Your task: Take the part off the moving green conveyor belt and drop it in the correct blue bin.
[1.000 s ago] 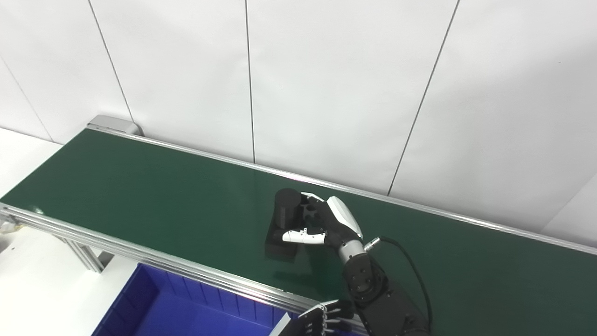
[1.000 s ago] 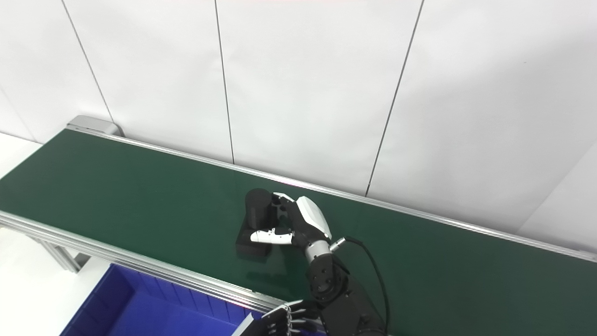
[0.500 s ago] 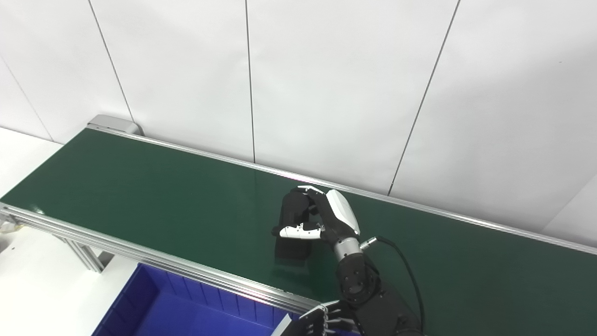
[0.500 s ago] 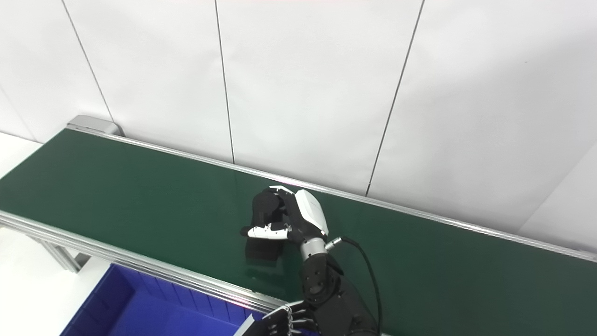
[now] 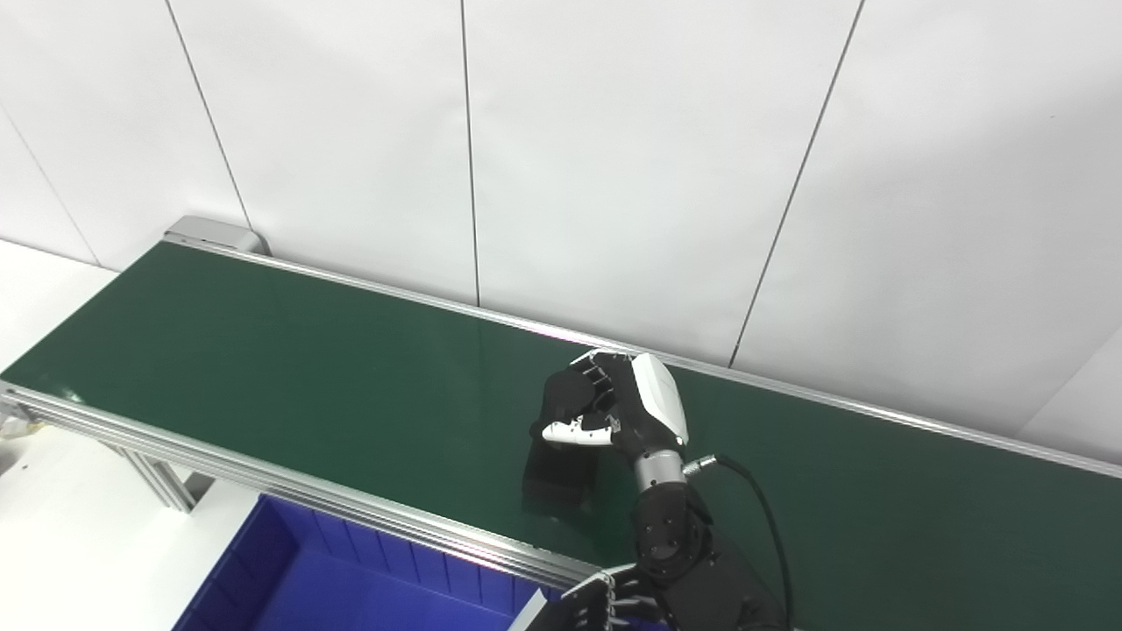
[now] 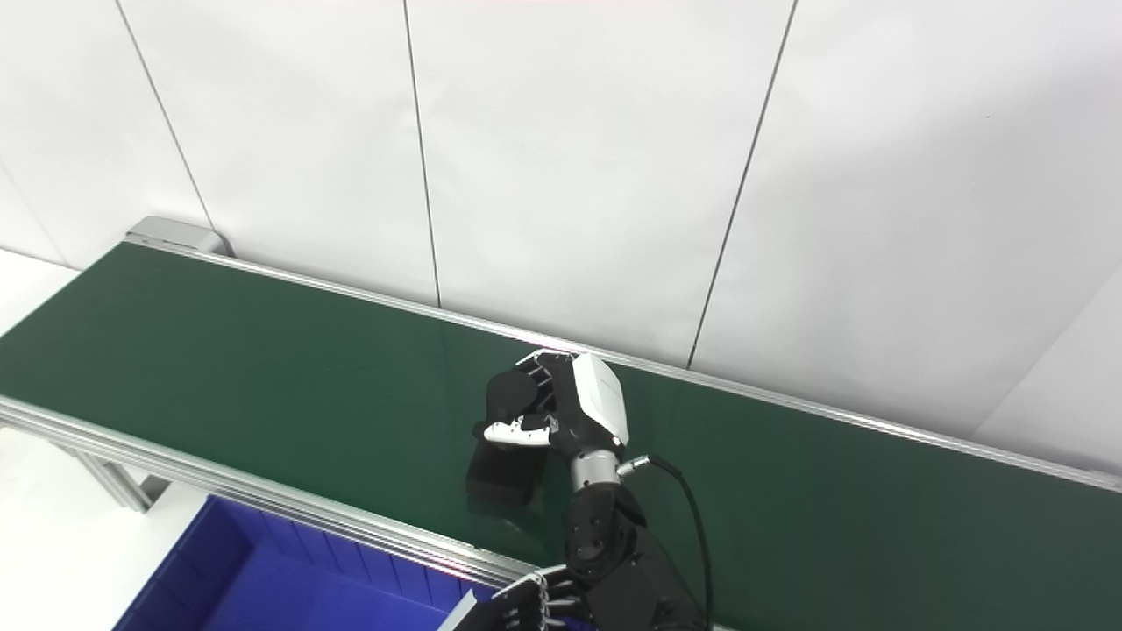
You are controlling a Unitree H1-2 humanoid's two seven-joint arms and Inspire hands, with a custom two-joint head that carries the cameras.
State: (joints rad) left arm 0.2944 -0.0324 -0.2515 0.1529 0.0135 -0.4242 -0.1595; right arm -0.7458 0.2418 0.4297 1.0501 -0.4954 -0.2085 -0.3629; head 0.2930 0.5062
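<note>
The black part [image 5: 558,456], a round top on a blocky base, is in my right hand [image 5: 624,408] over the middle of the green conveyor belt [image 5: 263,350]. The hand is shut on the part's upper end, with its white thumb across the front. The base hangs down towards the belt, and I cannot tell whether it still touches. The part also shows in the right eye view [image 6: 504,460]. Only the fingers of my left hand [image 5: 605,605] show at the bottom edge; they are apart and hold nothing. A blue bin [image 5: 351,587] stands below the belt's near rail.
An aluminium rail [image 5: 263,478] runs along the belt's near edge, above the bin. A white panelled wall [image 5: 614,158] stands close behind the far rail. The belt's end roller [image 5: 215,235] is at the far left. A black cable [image 5: 763,517] loops from my right wrist.
My right hand has closed round the part and risen, shifting slightly right and tipping the part more upright. The left hand has not moved.
</note>
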